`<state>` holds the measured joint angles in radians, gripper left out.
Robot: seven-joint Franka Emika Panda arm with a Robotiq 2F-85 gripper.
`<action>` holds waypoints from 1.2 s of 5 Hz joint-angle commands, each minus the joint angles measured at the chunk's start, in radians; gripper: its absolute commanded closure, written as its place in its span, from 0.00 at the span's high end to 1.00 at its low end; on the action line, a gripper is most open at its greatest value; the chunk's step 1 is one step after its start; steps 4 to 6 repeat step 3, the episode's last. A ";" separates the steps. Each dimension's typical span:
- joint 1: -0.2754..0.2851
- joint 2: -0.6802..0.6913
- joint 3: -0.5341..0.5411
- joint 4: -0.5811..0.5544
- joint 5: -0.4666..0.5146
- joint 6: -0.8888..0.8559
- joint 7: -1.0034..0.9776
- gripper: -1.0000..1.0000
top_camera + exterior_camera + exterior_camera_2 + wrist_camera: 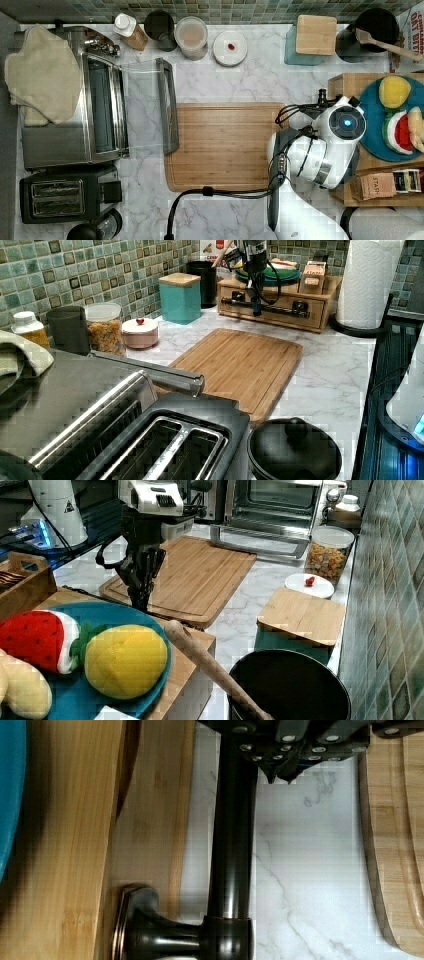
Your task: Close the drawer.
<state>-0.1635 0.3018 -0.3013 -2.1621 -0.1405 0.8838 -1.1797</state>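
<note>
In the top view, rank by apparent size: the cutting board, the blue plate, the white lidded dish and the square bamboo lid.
1. Cutting board, clearly largest.
2. Blue plate, partly cut off by the frame edge and covered by toy food.
3. Square bamboo lid.
4. White lidded dish.

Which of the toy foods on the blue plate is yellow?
The round plush pineapple. It is yellow with green leaves, next to the red-and-white watermelon slice and the pale tan piece.

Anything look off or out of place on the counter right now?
Mostly tidy. The toaster oven door hangs fully open over the marble counter, its handle edge overlapping the cutting board. A cloth is draped on the oven's top. The drawer looks nearly flush with its stand, the end effector at its bar handle.
</note>
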 commanded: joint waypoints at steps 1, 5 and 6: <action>-0.105 -0.026 -0.149 0.161 -0.014 0.046 0.039 0.00; -0.103 -0.026 -0.150 0.161 -0.014 0.046 0.038 0.00; -0.103 -0.026 -0.150 0.161 -0.014 0.046 0.038 0.00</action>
